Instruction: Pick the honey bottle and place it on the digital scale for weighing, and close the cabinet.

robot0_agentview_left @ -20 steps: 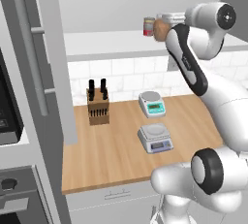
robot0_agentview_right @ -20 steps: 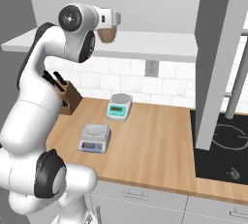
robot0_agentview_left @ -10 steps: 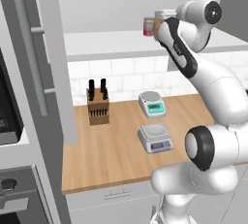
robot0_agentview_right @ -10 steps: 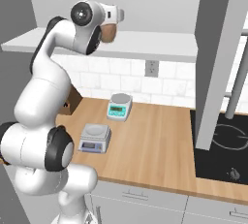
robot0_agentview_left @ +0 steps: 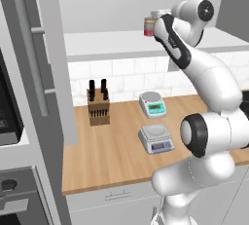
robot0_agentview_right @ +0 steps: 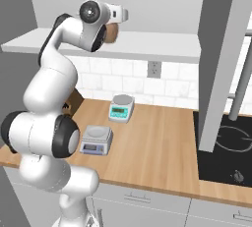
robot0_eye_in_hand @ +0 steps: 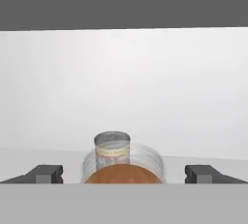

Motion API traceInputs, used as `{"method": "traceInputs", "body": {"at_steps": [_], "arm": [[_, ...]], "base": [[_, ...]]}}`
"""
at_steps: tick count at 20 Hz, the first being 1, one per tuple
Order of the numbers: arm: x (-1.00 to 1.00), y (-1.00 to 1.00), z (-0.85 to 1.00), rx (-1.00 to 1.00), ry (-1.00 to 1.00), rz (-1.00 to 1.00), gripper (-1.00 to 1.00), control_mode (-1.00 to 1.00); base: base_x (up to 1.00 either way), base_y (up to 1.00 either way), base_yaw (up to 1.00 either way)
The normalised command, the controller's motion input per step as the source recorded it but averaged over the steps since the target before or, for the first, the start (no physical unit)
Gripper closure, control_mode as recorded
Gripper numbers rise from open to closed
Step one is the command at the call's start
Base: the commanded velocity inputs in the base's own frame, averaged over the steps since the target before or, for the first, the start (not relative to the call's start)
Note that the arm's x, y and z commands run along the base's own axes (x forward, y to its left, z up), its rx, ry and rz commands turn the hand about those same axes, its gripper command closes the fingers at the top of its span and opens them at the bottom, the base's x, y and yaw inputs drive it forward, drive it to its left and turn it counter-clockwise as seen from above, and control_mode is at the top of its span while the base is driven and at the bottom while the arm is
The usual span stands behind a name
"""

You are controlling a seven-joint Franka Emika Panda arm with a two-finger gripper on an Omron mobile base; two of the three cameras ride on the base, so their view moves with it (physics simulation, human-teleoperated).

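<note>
honey bottle (robot0_eye_in_hand: 123, 173): sits on the white inner shelf (robot0_agentview_left: 112, 44) of the open cabinet (robot0_agentview_right: 219, 49); in the hand view it lies low and centred between the two finger tips, a rounded amber-brown body under a pale, glassy-looking lid.
look: squat and wide; in the right base view just a brown curve (robot0_agentview_right: 112, 33) shows past the hand.
neighbour: a smaller red-labelled can (robot0_agentview_left: 149, 26) stands just behind or beside the jar; in the hand view it rises over the jar's top.
change: over the last second the arm has swung its wrist further in over the shelf, and the hand has come closer to the jar.
meaning: judged from this, the reach is nearly done and the grasp comes next; nothing has been lifted.
gripper (robot0_eye_in_hand: 123, 173): spread wide, tips well apart on either side of the jar, touching nothing that can be seen.
digital scale (robot0_agentview_left: 155, 138): light-grey, on the wooden counter (robot0_agentview_left: 112, 156) near its front edge, platter bare.
other scale: white scale (robot0_agentview_left: 152, 104) with a teal-green panel, further back near the tiled wall.
knife block (robot0_agentview_left: 97, 109): at the counter's left, well apart from both scales.
cabinet door: stands open, not yet closed.
</note>
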Motion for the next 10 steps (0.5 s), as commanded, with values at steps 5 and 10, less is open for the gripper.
{"method": "traceInputs", "body": {"at_steps": [5, 10], "arm": [[0.29, 0.00, -0.21, 0.00, 0.00, 0.01, -1.00, -1.00], [0.22, 0.00, -0.39, 0.00, 0.00, 0.02, -1.00, -1.00]], "base": [[0.00, 0.00, 0.00], [0.00, 0.00, 0.00]]}}
